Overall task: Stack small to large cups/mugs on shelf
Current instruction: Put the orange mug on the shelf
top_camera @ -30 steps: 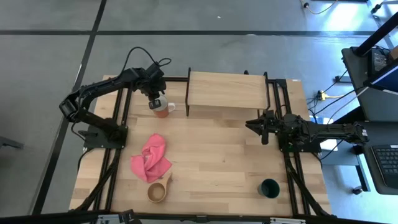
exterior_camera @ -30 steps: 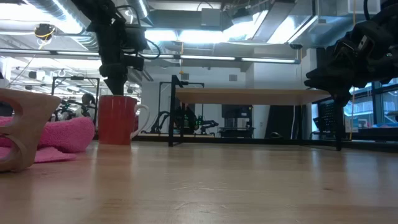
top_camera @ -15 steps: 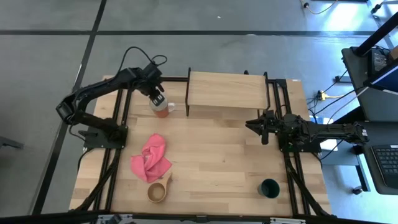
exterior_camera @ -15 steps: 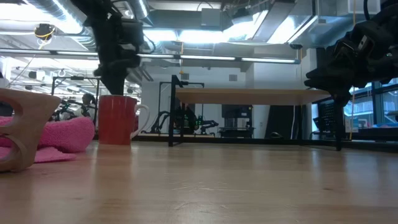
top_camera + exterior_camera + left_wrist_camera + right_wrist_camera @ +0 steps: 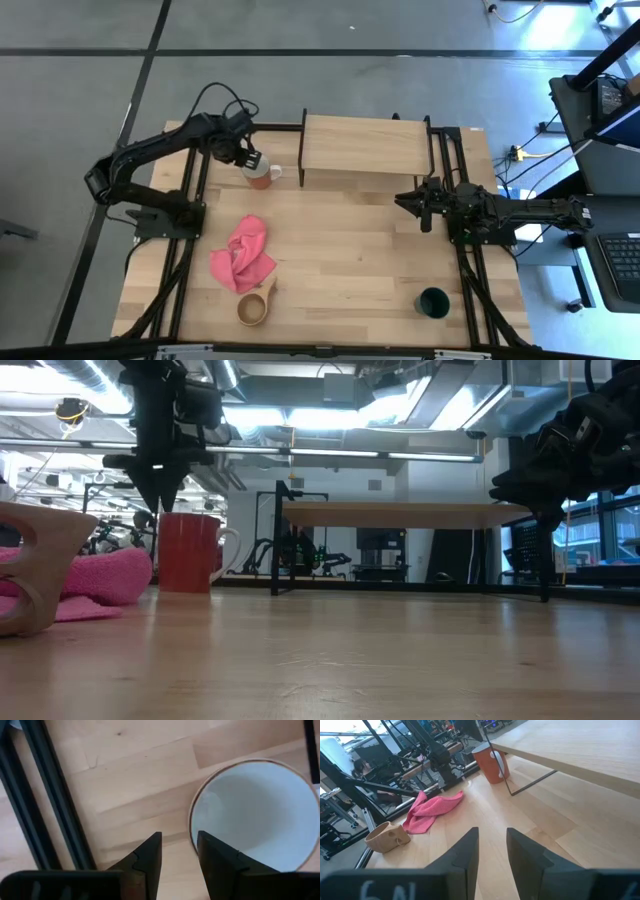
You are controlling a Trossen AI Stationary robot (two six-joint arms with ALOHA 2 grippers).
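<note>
The left gripper [image 5: 247,158] hovers over the tabletop [image 5: 350,250] just beside the red mug [image 5: 260,175], on the side away from the shelf [image 5: 362,143], and its jaws stand apart with nothing between them; in the left wrist view the two dark fingers [image 5: 150,857] point down at bare wood right next to the mug's white inside. The red mug stands upright on the tabletop, close to the shelf's left end, its white handle turned toward the rack's black legs. Nothing sits on the shelf's top board. Over on the right, the right gripper [image 5: 414,206] waits above the tabletop in front of the shelf, jaws apart and empty. The pink cloth [image 5: 242,256] lies crumpled at the near left, with the tan wooden cup [image 5: 253,309] just beside it toward the front edge. The dark green cup [image 5: 433,302] stands alone at the front right, well apart from the others.
</note>
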